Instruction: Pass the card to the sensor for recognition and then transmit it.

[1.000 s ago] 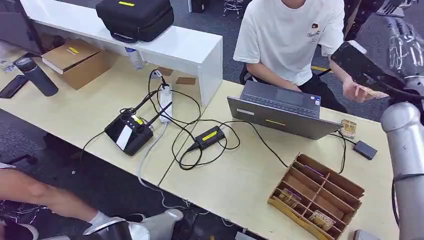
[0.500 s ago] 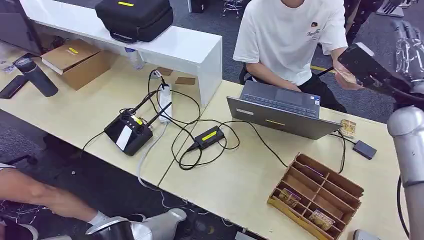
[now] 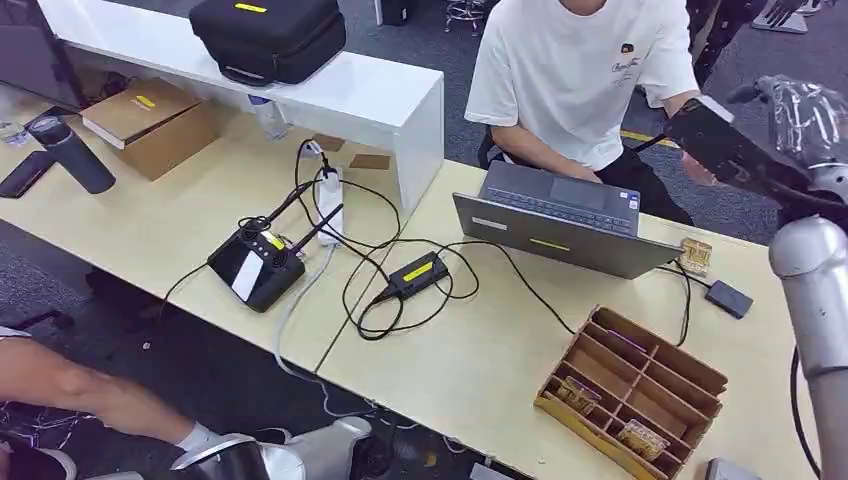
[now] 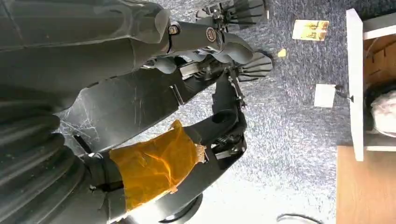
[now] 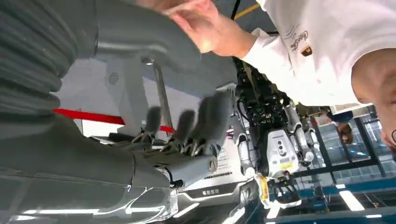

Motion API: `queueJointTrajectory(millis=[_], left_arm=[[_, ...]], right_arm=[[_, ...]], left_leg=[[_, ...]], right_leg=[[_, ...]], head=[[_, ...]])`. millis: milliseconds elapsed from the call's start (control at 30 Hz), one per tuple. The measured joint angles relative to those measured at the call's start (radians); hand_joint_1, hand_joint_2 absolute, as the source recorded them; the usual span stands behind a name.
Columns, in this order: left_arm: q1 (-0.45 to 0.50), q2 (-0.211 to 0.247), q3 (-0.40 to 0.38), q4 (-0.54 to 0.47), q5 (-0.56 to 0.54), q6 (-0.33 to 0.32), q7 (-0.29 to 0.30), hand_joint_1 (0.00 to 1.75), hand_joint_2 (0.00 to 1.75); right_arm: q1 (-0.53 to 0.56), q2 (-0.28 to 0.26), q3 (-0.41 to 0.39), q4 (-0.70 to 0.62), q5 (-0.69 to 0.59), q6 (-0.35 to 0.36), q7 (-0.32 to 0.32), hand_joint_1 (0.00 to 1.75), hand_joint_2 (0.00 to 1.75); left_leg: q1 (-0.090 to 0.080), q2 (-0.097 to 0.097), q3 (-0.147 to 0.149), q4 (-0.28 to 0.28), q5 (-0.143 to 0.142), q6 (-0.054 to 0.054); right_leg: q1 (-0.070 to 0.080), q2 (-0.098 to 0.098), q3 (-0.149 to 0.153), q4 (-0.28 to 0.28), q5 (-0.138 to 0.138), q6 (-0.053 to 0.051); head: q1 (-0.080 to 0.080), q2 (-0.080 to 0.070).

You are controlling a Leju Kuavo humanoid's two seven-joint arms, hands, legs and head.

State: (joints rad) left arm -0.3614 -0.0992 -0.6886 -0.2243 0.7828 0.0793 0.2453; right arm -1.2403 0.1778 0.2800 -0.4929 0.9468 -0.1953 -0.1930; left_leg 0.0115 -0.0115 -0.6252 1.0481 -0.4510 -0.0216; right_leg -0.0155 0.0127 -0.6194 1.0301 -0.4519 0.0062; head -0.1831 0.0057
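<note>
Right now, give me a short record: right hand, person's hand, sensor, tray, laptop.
right hand: raised toward the person, fingers curling in, nothing in it
person's hand: just beyond the right hand, a thin card-like edge showing in it
sensor: black, on the table, cables attached
tray: cardboard, divided, cards in two near compartments
laptop: open, facing the person

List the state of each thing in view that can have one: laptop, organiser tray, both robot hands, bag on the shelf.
Laptop: lid open, laid far back.
Cardboard organiser tray: mostly empty, card stacks in two near compartments.
Black bag: closed, on the white shelf.
Right hand: raised, fingers curling in, holding nothing.
Left hand: hanging over the floor; its grip cannot be told.
Person's hand: beside the right hand.
</note>
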Motion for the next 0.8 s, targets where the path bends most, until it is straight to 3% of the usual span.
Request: queueJointTrajectory(millis=[800], left_arm=[[0.003, 0.000, 0.024, 0.000, 0.014, -0.011, 0.000, 0.00, 1.75]], right_arm=[[0.001, -0.011, 0.041, -0.005, -0.047, 0.003, 0.000, 1.75, 1.75]], left_leg=[[0.000, 0.000, 0.000, 0.000, 0.000, 0.000]], right_leg=[[0.000, 0.000, 0.000, 0.000, 0.000, 0.000]], head=[[0.000, 0.000]])
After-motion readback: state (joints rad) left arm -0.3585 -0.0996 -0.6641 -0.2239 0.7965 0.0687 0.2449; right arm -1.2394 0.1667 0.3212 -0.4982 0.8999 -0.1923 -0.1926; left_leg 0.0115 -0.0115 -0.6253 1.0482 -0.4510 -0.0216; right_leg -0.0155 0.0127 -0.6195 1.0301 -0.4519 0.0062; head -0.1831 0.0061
